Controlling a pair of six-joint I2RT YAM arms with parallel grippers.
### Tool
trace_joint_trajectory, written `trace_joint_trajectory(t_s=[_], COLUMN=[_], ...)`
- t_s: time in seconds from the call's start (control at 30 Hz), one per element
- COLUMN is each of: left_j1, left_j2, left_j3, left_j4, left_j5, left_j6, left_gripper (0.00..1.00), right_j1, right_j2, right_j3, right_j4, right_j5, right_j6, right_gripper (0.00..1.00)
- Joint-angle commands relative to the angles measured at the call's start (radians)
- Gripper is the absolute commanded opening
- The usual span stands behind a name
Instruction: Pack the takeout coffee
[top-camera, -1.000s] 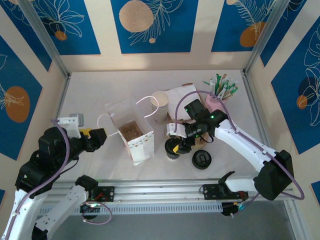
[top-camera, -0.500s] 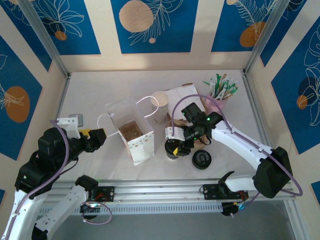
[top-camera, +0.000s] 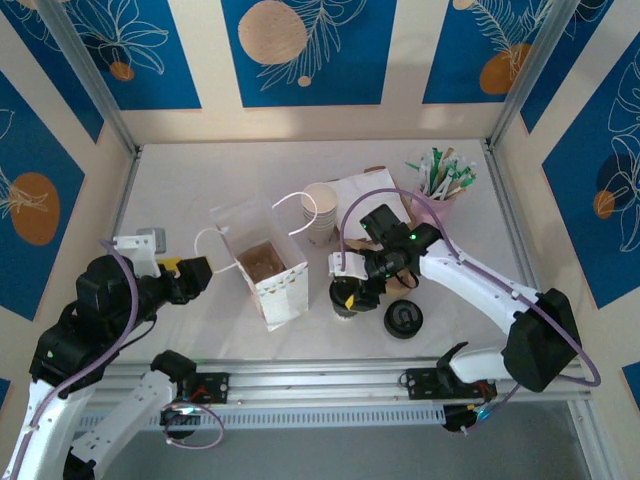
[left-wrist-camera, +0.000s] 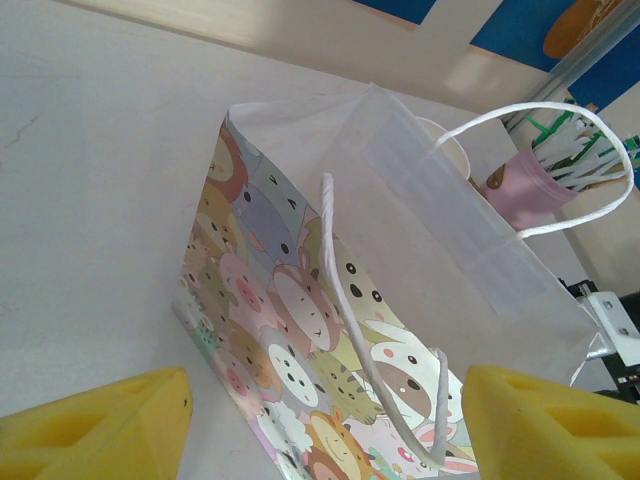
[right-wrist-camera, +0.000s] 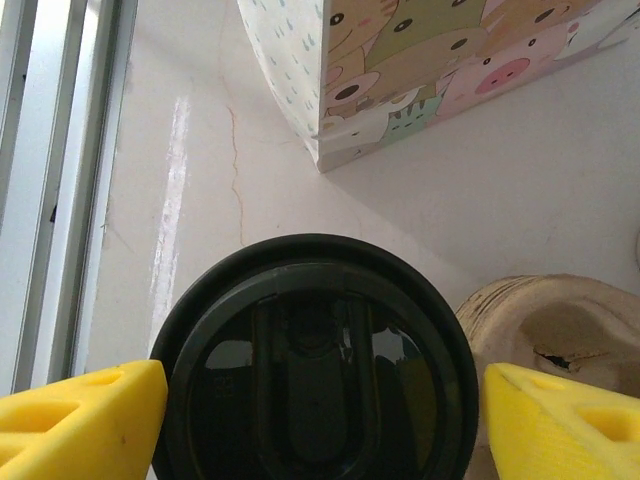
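The takeout coffee (top-camera: 345, 300) stands on the table just right of the paper bag; its round black lid (right-wrist-camera: 315, 360) sits between my right gripper's yellow fingers (right-wrist-camera: 80, 420). My right gripper (right-wrist-camera: 325, 372) (top-camera: 350, 290) straddles the cup and is open, with a thin gap at the right finger. The animal-print paper bag (top-camera: 267, 272) (left-wrist-camera: 300, 330) stands upright with its mouth open. My left gripper (left-wrist-camera: 328, 392) (top-camera: 188, 277) is open just left of the bag, and a white handle loop (left-wrist-camera: 370, 370) hangs before its fingers, held by neither.
A flat black lid (top-camera: 403, 319) lies right of the coffee. A stack of lidless cream cups (top-camera: 320, 212), a white box (top-camera: 368, 192) and a pink pot of stirrers (top-camera: 440, 195) stand behind. A beige moulded paper piece (right-wrist-camera: 560, 320) lies beside the cup. A metal rail (top-camera: 320, 385) runs along the near edge.
My right arm has shifted slightly left over the coffee and its jaws have widened a little. The left arm and the bag have not moved.
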Motion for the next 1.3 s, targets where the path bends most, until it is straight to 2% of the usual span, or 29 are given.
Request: trace_joint_trajectory(t_s=[0.0,0.2,0.63,1.27], left_j1=[0.01,0.01,0.01,0.01], left_j2=[-0.013,-0.014,-0.014,-0.019], left_j3=[0.009,0.008,0.004,0.0], left_j4=[-0.016,-0.019,-0.018,-0.019], left_j5=[-0.013,-0.02,-0.031,-0.04], left_j6=[0.007,0.009,0.009,-0.002], left_gripper=[0.72,0.72,0.72,0.72], right_j1=[-0.001,-0.001,0.004,0.067], right_j2=[0.011,0.026,0.027,0.062], right_j3=[-0.009,-0.021,-0.101,-0.194], right_j4=[-0.002,-0.025,-0.031,-0.02], right_j5=[-0.003,0.008,0.086,0.301], right_j6=[-0.012,-0.018,-0.026,-0.047], right_gripper=[0.79,0.71,0.72,0.72])
